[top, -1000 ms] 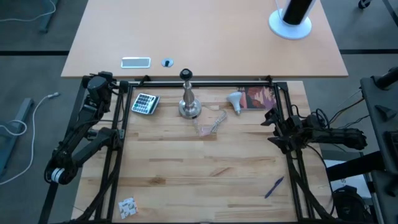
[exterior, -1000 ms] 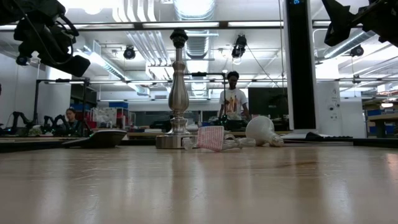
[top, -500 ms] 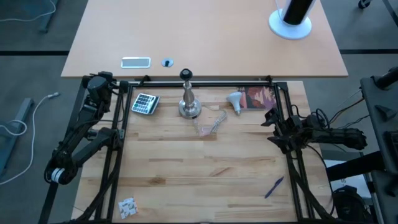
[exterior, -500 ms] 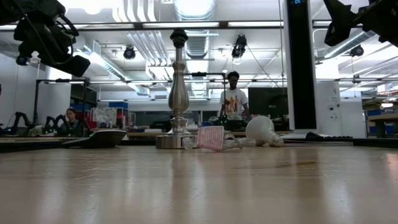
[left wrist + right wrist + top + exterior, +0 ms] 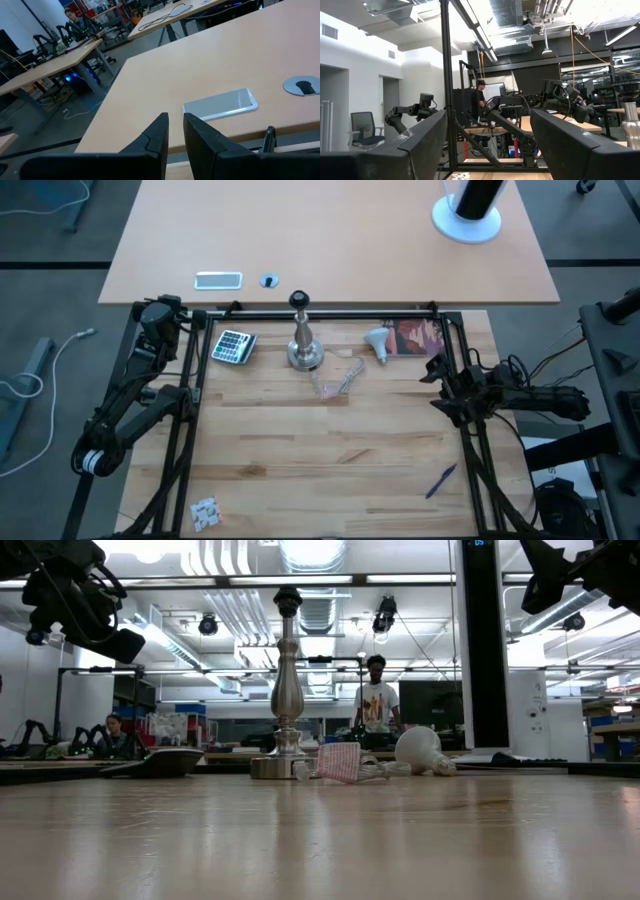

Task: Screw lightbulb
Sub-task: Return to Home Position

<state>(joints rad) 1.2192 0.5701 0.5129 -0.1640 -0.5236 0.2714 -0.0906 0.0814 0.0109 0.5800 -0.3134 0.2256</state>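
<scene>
The left gripper (image 5: 158,313) sits raised over the far left corner of the counter (image 5: 330,450), its fingers (image 5: 157,137) drawn almost together on nothing. Along the far edge lie a calculator (image 5: 233,346), an upright silver lamp stand (image 5: 303,345), then the lightbulb (image 5: 378,340), on its side, near the stand but apart from it. The right gripper (image 5: 438,385) hangs at the right edge, fingers (image 5: 420,137) spread wide. Bare wood spans the middle between the arms.
</scene>
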